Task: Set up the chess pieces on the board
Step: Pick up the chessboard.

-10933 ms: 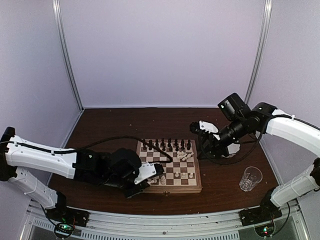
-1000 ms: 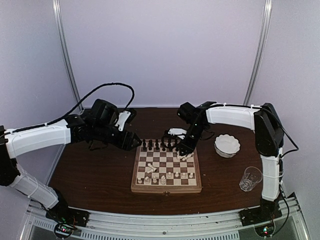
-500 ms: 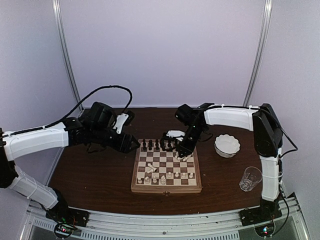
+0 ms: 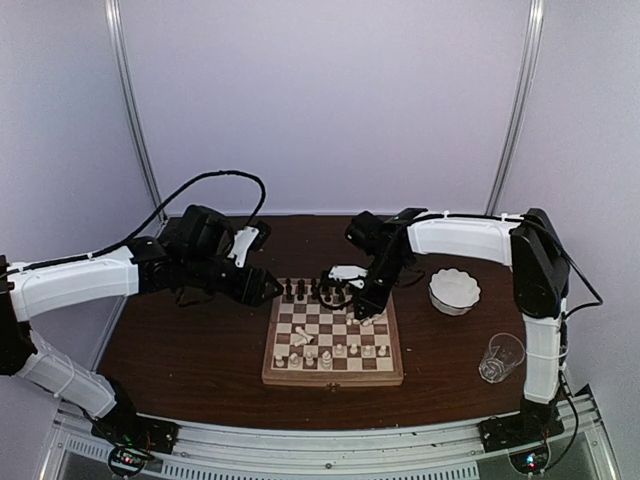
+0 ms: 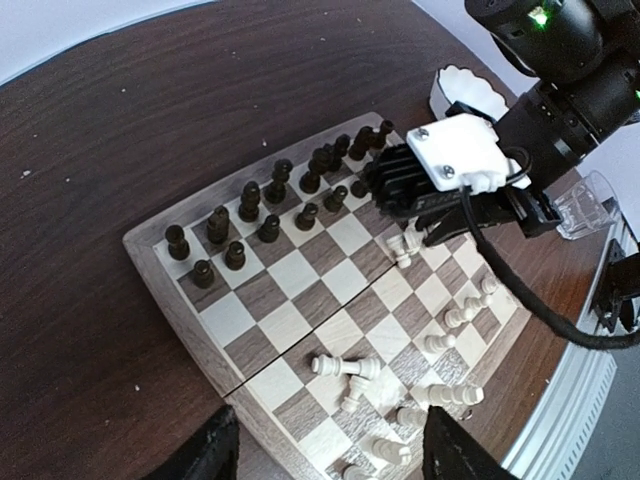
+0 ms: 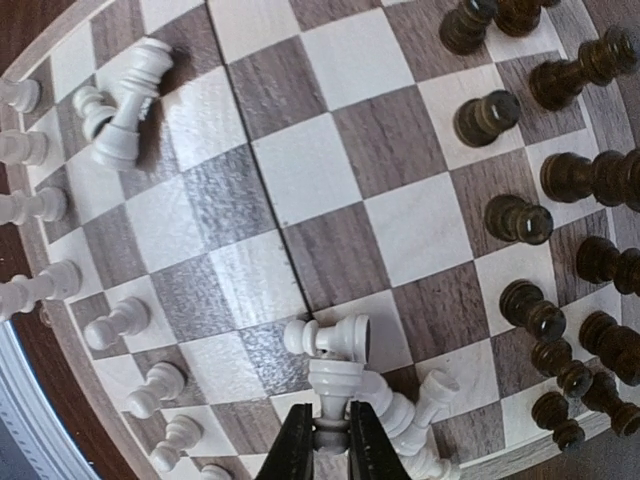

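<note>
The board [image 4: 331, 378] lies mid-table, with dark chess pieces [image 4: 315, 290] standing in its far rows and white ones [image 4: 340, 350] in the near rows. Two white pieces [image 5: 345, 367] lie toppled near the left edge. My right gripper [image 6: 330, 428] is down at the board's right side, shut on the thin neck of a white piece [image 6: 335, 385] in a heap of fallen white pieces [image 6: 425, 405]. A white pawn [image 6: 330, 337] lies against it. My left gripper [image 4: 262, 288] hovers open and holds nothing beside the board's far left corner.
A white scalloped bowl [image 4: 454, 290] stands right of the board, and a clear glass [image 4: 501, 357] sits nearer the front right. The left arm's black cable [image 4: 215, 180] arches over the back left. Dark wooden table [image 4: 190, 350] surrounds the board.
The right gripper's jaws have closed on the white piece in the heap. The left gripper has moved up and back toward the board's corner.
</note>
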Controlling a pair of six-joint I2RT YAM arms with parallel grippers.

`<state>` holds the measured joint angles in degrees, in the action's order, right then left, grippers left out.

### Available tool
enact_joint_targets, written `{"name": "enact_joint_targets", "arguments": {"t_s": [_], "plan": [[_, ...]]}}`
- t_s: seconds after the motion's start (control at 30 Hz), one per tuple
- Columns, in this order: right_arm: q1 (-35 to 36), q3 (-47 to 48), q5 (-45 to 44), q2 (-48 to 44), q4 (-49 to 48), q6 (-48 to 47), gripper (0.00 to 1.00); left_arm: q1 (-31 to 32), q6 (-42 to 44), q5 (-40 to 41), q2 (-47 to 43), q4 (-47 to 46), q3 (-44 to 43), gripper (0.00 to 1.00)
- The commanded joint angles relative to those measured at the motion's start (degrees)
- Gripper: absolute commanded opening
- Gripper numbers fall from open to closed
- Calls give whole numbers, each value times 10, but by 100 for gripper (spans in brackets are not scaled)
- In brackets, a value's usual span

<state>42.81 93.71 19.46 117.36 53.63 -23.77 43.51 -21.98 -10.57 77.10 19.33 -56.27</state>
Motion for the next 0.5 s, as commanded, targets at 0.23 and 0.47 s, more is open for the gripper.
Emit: {"name": "enact_joint_targets", "arguments": {"t_s": [0.23,0.47], "plan": [[4,-16,100,-87,4,-15,7,3,-113,-123,42,-319,106,65],[4,-13,180,-121,-3,-12,8,8,-230,-178,86,-523,148,69]]}}
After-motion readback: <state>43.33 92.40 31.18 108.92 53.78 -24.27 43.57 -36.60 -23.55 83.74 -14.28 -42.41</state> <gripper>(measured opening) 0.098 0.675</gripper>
